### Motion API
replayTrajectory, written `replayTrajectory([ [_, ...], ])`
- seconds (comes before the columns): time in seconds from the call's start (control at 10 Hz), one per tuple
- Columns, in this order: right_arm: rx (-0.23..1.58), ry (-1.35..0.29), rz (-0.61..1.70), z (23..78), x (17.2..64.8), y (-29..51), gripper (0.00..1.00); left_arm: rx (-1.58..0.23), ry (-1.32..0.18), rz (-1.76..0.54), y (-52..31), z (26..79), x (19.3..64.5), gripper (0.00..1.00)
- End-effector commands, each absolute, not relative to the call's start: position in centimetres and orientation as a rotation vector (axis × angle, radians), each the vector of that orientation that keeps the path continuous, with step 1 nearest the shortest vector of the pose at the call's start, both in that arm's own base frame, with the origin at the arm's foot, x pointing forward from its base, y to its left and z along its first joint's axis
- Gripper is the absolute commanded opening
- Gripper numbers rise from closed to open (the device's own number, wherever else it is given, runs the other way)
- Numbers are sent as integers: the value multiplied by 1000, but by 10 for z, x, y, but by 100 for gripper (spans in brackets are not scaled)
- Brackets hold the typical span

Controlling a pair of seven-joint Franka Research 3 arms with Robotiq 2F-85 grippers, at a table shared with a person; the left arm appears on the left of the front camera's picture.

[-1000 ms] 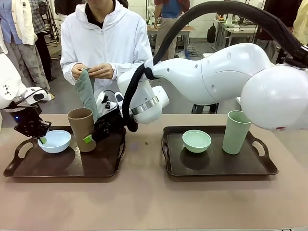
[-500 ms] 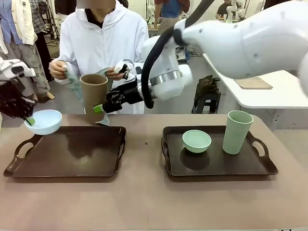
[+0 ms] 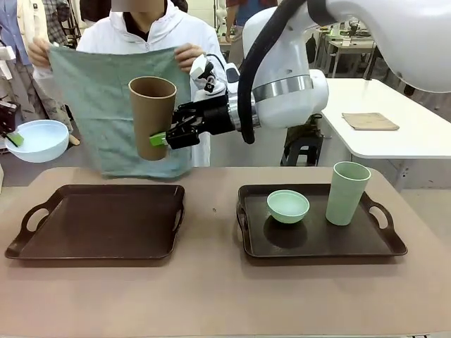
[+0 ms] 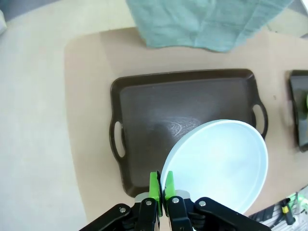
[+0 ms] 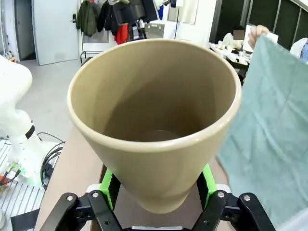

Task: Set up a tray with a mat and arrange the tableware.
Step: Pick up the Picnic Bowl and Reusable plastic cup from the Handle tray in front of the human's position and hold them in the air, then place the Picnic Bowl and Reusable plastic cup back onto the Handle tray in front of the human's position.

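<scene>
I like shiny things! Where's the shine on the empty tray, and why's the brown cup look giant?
Left wrist view: a sheen on the empty tray, by the pale blue bowl. Right wrist view: the brown cup looms because the wide-angle camera sits close.

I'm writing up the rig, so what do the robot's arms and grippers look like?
The right arm is glossy white and rounded, with a silver band at the wrist and a thick black hose along it. The right gripper and left gripper are black with bright green pads.
</scene>
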State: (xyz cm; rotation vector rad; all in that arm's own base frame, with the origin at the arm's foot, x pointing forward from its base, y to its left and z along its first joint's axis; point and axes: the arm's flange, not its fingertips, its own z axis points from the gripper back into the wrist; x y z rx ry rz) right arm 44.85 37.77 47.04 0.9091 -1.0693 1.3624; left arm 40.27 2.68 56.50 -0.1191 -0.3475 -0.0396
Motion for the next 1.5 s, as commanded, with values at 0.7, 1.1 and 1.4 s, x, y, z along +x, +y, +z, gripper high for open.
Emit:
replayTrajectory([
  [0.7, 911, -1054, 1358, 464, 447, 376, 22, -119, -347, -40, 27, 565, 403, 0],
  [1.1, 911, -1054, 1358, 464, 447, 376, 22, -119, -347, -40, 27, 565, 403, 0],
  [1.4, 911, -1054, 1358, 464, 447, 376, 22, -119, -347, -40, 27, 565, 403, 0],
])
